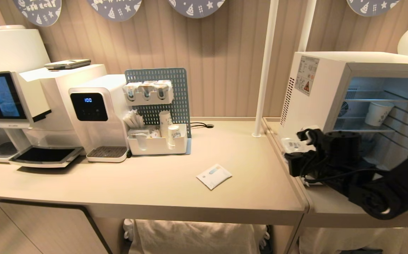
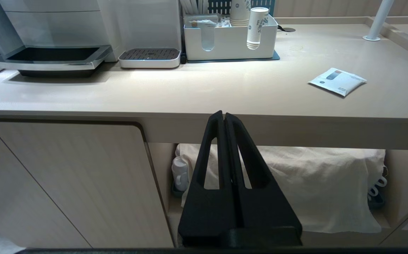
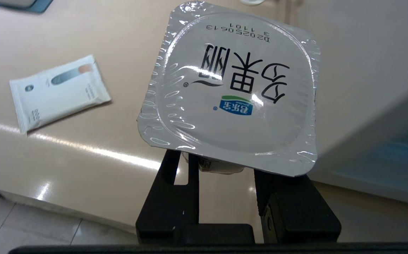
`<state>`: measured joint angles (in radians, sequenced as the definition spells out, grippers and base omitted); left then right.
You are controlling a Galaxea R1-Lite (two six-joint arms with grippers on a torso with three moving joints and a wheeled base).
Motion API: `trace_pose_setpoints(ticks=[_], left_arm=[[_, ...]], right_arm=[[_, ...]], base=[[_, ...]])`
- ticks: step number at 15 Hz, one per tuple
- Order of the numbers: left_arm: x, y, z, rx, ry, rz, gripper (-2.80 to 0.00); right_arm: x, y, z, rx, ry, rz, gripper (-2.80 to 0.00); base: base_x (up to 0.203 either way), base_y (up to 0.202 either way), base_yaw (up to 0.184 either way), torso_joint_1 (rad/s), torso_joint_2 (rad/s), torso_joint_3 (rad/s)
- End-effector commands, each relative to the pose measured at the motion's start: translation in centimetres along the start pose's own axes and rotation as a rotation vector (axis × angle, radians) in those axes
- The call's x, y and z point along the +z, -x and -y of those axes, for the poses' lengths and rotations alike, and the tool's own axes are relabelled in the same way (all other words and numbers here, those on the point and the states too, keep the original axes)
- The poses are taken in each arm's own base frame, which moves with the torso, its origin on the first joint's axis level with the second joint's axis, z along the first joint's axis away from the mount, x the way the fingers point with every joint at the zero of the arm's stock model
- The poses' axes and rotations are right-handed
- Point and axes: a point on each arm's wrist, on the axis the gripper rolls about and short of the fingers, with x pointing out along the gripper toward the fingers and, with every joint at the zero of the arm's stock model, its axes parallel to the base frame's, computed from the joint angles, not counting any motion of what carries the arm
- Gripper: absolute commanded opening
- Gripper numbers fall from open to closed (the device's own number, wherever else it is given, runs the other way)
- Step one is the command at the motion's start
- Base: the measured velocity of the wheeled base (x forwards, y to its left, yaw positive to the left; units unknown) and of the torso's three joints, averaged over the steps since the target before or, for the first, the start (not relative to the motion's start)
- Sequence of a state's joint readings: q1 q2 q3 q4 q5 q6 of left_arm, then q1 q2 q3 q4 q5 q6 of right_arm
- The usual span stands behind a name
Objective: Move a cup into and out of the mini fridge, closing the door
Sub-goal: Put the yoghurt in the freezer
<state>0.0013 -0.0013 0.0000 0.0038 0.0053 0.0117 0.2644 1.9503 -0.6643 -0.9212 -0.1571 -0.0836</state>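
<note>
The cup [image 3: 232,88] sits clamped between the two fingers [image 3: 168,197] of my right gripper [image 3: 221,169], its squarish foil lid facing my wrist camera and hiding most of the tub below. From my head I see the cup [image 1: 292,144] at the tip of that gripper [image 1: 293,155], held in the air over the seam between the two counters, just in front of the mini fridge [image 1: 316,95]. The fridge stands open, with a paper cup [image 1: 378,113] on a wire shelf inside. On the beige counter [image 1: 154,183] beside me lies a flat white sachet [image 1: 213,175], well apart from the cup. Further back are a white organiser tray [image 1: 158,144] with paper cups and a water dispenser [image 1: 98,116]. My left gripper [image 2: 224,118] hangs parked below the counter's edge, fingers pressed together.
</note>
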Motion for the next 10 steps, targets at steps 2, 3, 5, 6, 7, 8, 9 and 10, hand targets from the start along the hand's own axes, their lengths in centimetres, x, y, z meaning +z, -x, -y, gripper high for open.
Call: trace_pose_setpoints(ticks=[2, 3, 5, 6, 7, 8, 9, 10], left_arm=[[0.0, 0.0, 0.0, 0.000, 0.007, -0.002, -2.80], [0.0, 0.0, 0.0, 0.001, 0.007, -0.002, -2.80], [0.0, 0.0, 0.0, 0.000, 0.007, -0.002, -2.80], [0.0, 0.0, 0.0, 0.001, 0.007, -0.002, -2.80], [0.0, 0.0, 0.0, 0.000, 0.009, -0.002, -2.80], [0.0, 0.0, 0.0, 0.000, 0.009, -0.002, -2.80], [0.0, 0.0, 0.0, 0.001, 0.009, -0.002, -2.80], [0.0, 0.0, 0.0, 0.000, 0.009, -0.002, -2.80]], right_arm=[[3.8, 9.8, 2.1, -0.183, -0.041, 0.178, -2.80], [3.9, 12.5, 2.6, -0.269, -0.057, 0.201, -2.80], [4.0, 17.9, 3.6, -0.465, -0.101, 0.250, -2.80], [3.8, 20.7, 4.2, -0.551, -0.128, 0.275, -2.80], [3.3, 23.2, 4.8, -0.621, -0.153, 0.292, -2.80], [2.3, 25.5, 5.5, -0.692, -0.176, 0.302, -2.80], [1.1, 27.6, 6.1, -0.766, -0.196, 0.307, -2.80], [-0.5, 29.5, 6.5, -0.833, -0.215, 0.315, -2.80]], base=[[0.000, 0.000, 0.000, 0.000, 0.00, 0.000], [0.000, 0.000, 0.000, 0.000, 0.00, 0.000], [0.000, 0.000, 0.000, 0.000, 0.00, 0.000], [0.000, 0.000, 0.000, 0.000, 0.00, 0.000], [0.000, 0.000, 0.000, 0.000, 0.00, 0.000], [0.000, 0.000, 0.000, 0.000, 0.00, 0.000], [0.000, 0.000, 0.000, 0.000, 0.00, 0.000], [0.000, 0.000, 0.000, 0.000, 0.00, 0.000]])
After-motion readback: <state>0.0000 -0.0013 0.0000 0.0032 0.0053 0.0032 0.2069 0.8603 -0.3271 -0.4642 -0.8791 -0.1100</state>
